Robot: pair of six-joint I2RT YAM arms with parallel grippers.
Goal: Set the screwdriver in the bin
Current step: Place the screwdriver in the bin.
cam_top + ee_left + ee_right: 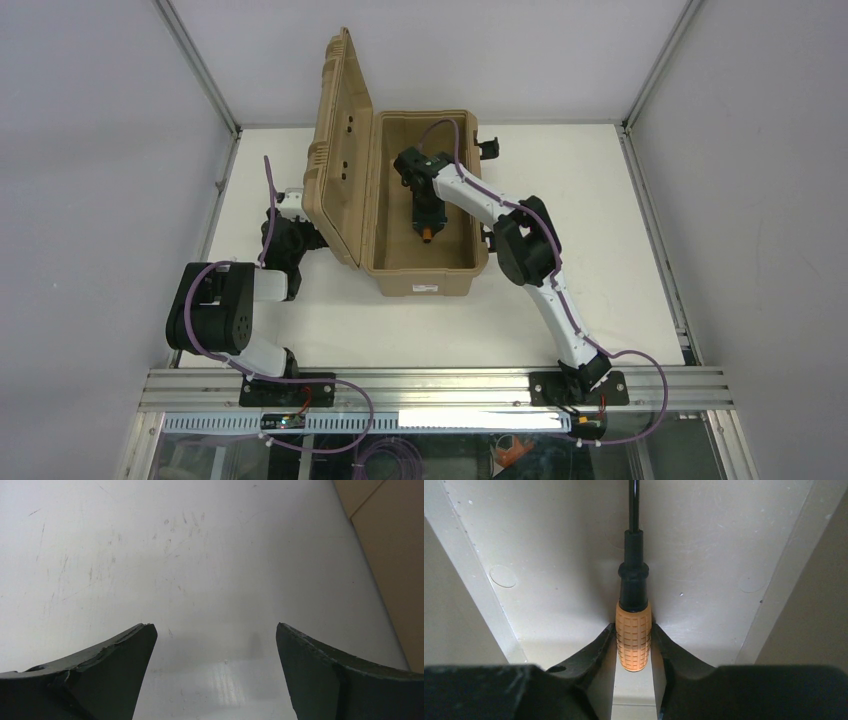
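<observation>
The tan bin (pixel 430 282) stands open at mid-table, its ribbed lid (pixel 340 150) upright on the left. My right gripper (pixel 427 222) reaches down inside it. In the right wrist view the right gripper (pixel 634 630) is shut on the screwdriver (pixel 633 640), both fingers pressed against its orange gridded handle. The black collar and thin shaft point away over the bin's pale floor (pixel 554 570). A spot of the orange handle (pixel 427 236) shows from above. My left gripper (pixel 214 630) is open over the bare white table, left of the lid, holding nothing.
The bin's tan wall (pixel 395 565) edges the left wrist view on the right. Black latches (pixel 487 148) stick out of the bin's right side. Grey walls with metal frame rails (pixel 655 70) enclose the white table (pixel 600 220).
</observation>
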